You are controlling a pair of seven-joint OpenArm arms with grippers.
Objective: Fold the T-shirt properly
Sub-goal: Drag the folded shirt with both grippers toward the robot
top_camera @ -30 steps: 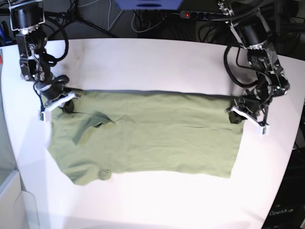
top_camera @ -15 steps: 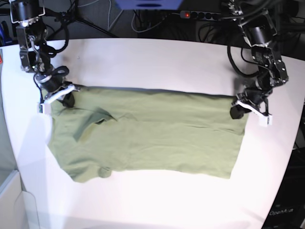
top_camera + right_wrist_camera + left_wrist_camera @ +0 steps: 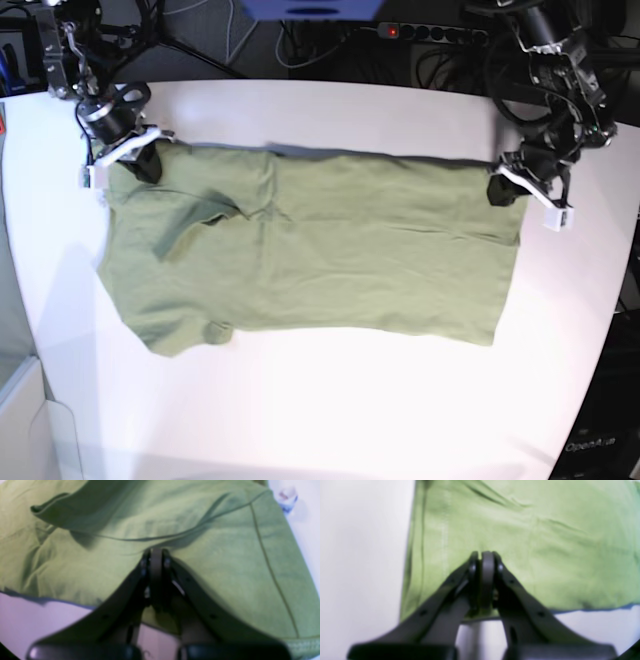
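T-shirt (image 3: 330, 250): spread flat mid-table (image 3: 330, 420), far edge lifted. Left fingers (image 3: 485, 562) closed on far hem corner; right fingers (image 3: 155, 557) closed on far sleeve-side edge. Bare table all round.

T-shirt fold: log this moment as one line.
left pincer: shut on T-shirt far edge | right pincer: shut on T-shirt far edge | shirt: spread on white table, sleeve rumpled

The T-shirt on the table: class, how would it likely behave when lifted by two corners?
The T-shirt would probably sag between the left claw and right claw, since it creases easily. It looks thin, so likely light.
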